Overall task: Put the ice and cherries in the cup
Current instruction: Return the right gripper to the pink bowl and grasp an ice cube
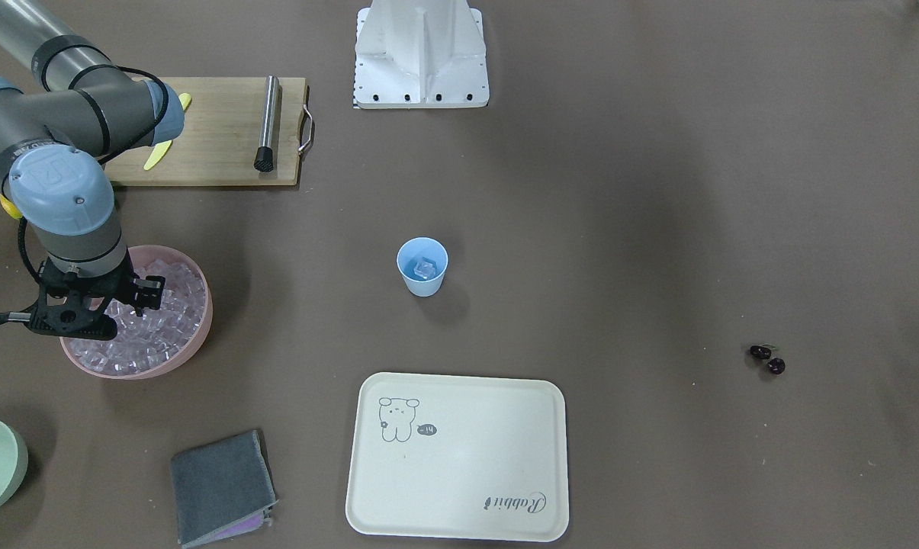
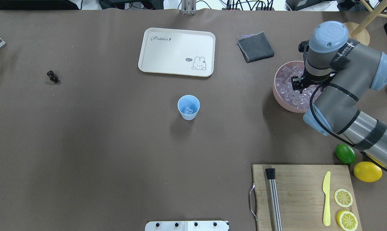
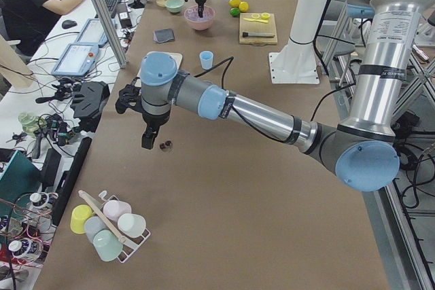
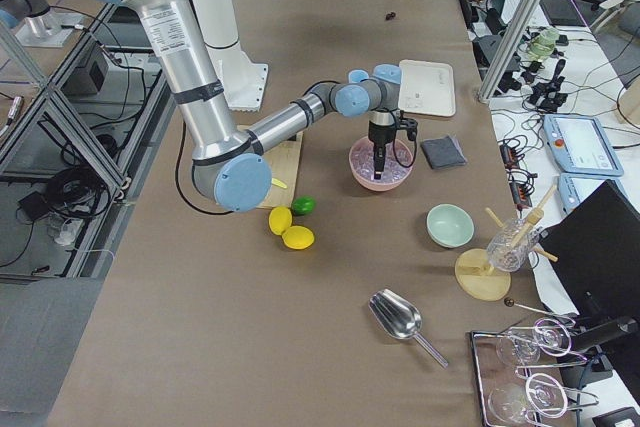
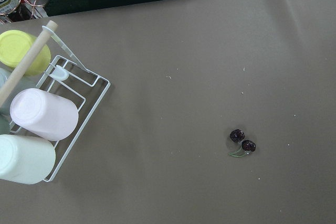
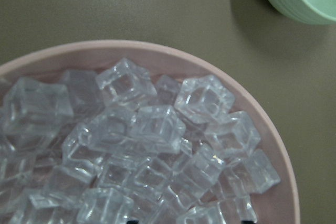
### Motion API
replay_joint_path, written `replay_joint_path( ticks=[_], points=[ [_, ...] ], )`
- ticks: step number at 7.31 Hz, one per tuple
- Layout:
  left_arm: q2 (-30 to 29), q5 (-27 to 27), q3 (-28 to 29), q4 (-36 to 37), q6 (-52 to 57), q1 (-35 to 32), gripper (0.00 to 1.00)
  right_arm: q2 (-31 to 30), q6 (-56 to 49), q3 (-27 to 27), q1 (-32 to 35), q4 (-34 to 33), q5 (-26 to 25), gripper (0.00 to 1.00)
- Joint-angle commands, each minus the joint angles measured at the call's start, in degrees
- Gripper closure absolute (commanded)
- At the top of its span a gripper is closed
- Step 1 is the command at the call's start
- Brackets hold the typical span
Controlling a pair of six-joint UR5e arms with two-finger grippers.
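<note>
- The right gripper [image 2: 296, 85] hung low over the pink bowl [image 2: 278, 96], which was full of ice [image 6: 152, 129]. Its jaws stood apart and grasped nothing.
- The left gripper [image 3: 147, 142] hovered well above the cherries [image 5: 242, 140]. I cannot tell if it was released or clenched.
- The cherries lay on the table [image 2: 116, 144], well apart from the cup [image 2: 188, 115].
- The cup stood upright at mid-table, with one piece of ice inside.

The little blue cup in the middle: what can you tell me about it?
The cup is small, light blue and plain, plastic by its look, tapered and without a handle. It stands upright near the middle of the brown table, apart from everything else. Inside lies at least one clear ice cube.
</note>
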Motion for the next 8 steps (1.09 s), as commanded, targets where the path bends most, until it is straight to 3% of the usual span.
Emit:
replay_joint_path(
  ticks=[1, 3, 5, 6, 8],
  points=[
    [0.04, 0.0, 0.09, -0.01, 0.0, 0.0, 0.02, -0.12, -0.01, 0.14, -0.41, 0.07, -0.08, 0.34],
    [-0.05, 0.0, 0.18, -0.01, 0.0, 0.0, 0.02, -0.29, -0.01, 0.49, -0.5, 0.07, -0.08, 0.39],
    [-0.4, 0.0, 0.27, 0.08, 0.0, 0.0, 0.02, -0.47, -2.54, 0.58, -0.41, 0.07, -0.08, 0.6],
    [-0.58, 0.0, 0.27, 0.08, 0.0, 0.0, 0.02, -0.56, -2.73, 0.58, -0.15, 0.07, -0.08, 0.64],
    [-0.58, 0.0, 0.01, 0.08, 0.0, 0.0, 0.02, -0.56, -3.95, 0.58, 0.47, -0.02, 0.0, 0.64]
  ],
)
